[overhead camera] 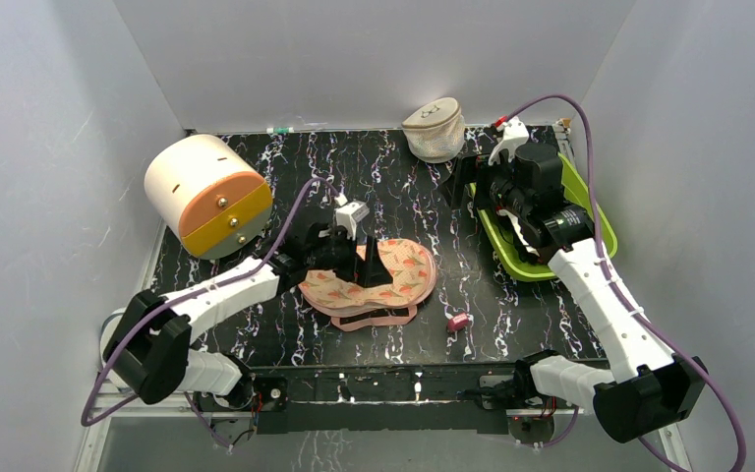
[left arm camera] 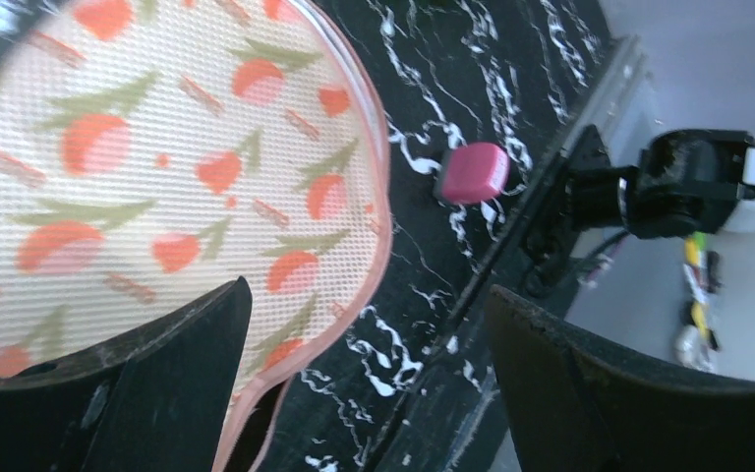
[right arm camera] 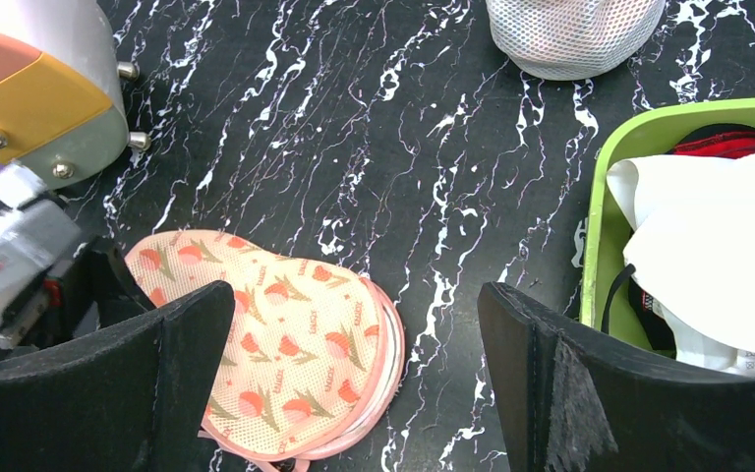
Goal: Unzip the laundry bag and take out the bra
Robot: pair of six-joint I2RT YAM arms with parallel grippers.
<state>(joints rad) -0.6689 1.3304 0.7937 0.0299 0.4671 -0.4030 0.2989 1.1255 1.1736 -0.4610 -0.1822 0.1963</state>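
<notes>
Peach laundry bag (overhead camera: pixel 385 277) lies beneath the left tool (left arm camera: pixel 366 295), jaws spread.

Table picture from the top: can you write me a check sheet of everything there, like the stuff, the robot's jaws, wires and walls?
Surface: black table with white veins.
Job's things: peach laundry bag lies flat mid-table; bra is out of sight inside the closed bag.
Clutter: beige mesh pouch at the back, cream drum back left, small pink block near the front.
Grippers: left gripper over the bag, jaws open; right gripper beside the tray, jaws open, empty.
Cables: purple cables loop off both arms.
Surroundings: plain pale walls on three sides.
</notes>
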